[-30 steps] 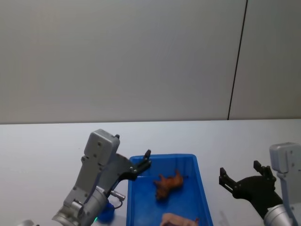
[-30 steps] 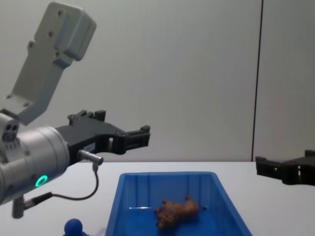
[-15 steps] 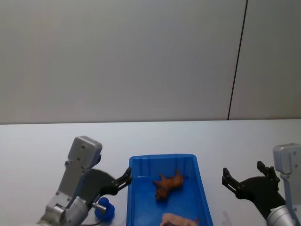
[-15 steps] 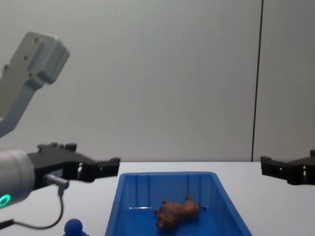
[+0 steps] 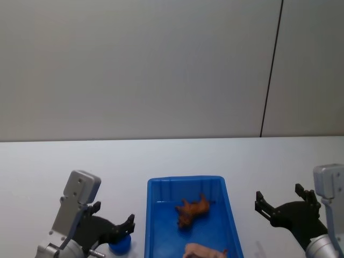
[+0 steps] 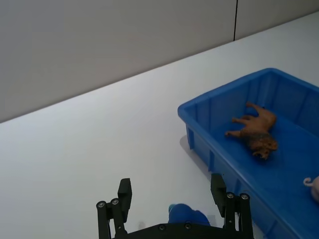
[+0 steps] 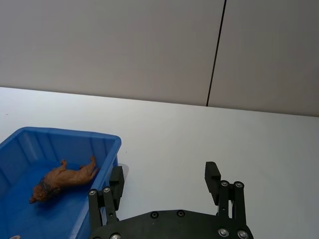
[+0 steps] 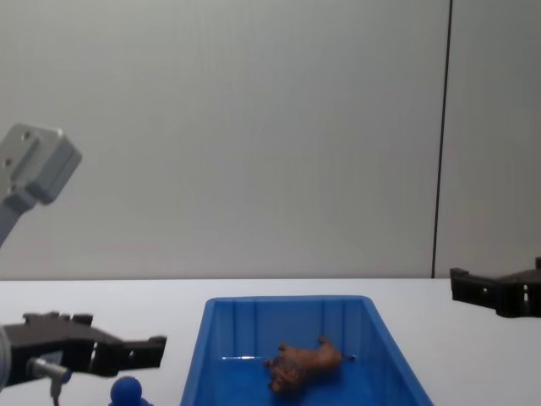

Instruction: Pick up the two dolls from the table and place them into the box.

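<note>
The brown shaggy doll (image 5: 192,209) (image 8: 306,362) lies on its side on the floor of the blue box (image 5: 185,179) (image 8: 287,300); it also appears as the brown doll (image 6: 254,132) (image 7: 62,179) in both wrist views. The blue doll (image 5: 119,244) (image 8: 127,390) (image 6: 187,216) stands on the table (image 5: 54,166) just left of the box (image 6: 224,89). My left gripper (image 5: 114,220) (image 6: 171,184) (image 8: 118,338) hangs open low over the blue doll, fingers on either side above it. My right gripper (image 5: 278,193) (image 7: 164,172) (image 8: 499,292) is open and holds nothing, right of the box (image 7: 60,133).
A pale pink object (image 5: 204,251) (image 6: 313,183) lies at the near end of the box floor. White tabletop stretches left, right and behind the box, ending at a grey wall with a dark vertical seam (image 5: 271,70).
My left gripper has dropped and swung left, from beside the box's left rim down to just above the blue doll. The right gripper has barely moved.
</note>
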Controlling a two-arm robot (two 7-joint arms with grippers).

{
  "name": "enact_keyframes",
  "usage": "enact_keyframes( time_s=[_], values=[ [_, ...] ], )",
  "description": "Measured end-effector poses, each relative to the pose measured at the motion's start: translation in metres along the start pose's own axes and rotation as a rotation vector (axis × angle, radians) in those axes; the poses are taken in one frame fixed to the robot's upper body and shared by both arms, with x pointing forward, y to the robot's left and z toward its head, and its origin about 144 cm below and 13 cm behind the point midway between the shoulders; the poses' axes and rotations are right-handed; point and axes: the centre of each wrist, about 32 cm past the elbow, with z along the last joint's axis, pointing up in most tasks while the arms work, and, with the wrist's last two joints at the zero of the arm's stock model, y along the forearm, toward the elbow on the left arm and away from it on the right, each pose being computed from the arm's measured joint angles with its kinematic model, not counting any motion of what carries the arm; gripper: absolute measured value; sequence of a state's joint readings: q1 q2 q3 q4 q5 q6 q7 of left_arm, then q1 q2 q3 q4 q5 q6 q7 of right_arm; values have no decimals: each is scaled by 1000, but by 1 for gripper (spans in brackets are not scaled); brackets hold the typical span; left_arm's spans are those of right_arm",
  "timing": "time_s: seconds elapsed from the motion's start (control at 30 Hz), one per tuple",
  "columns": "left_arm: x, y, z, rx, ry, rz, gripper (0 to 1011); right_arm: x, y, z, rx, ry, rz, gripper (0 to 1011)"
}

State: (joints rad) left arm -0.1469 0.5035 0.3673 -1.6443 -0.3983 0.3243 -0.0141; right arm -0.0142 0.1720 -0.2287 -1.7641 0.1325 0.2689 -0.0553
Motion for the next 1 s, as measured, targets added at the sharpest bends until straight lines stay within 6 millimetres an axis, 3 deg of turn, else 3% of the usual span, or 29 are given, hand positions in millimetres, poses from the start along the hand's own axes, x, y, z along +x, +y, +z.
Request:
enact_keyframes(
  time_s=[0.4,0.53,0.87,0.9,1.0],
  values=[
    [10,-6,-16,69,38,-25,979,0,0,0,0,0,-1,1001],
    [12,-8,-20,81,47,-40,905,0,0,0,0,0,-2,1001],
    [14,-15,-27,99,67,-82,599,0,0,0,0,0,-2,1001],
    [14,-15,-27,99,69,-86,535,0,0,0,0,0,-2,1001],
    [14,-16,-29,99,72,-93,475,0,0,0,0,0,-1,1001]
  ],
)
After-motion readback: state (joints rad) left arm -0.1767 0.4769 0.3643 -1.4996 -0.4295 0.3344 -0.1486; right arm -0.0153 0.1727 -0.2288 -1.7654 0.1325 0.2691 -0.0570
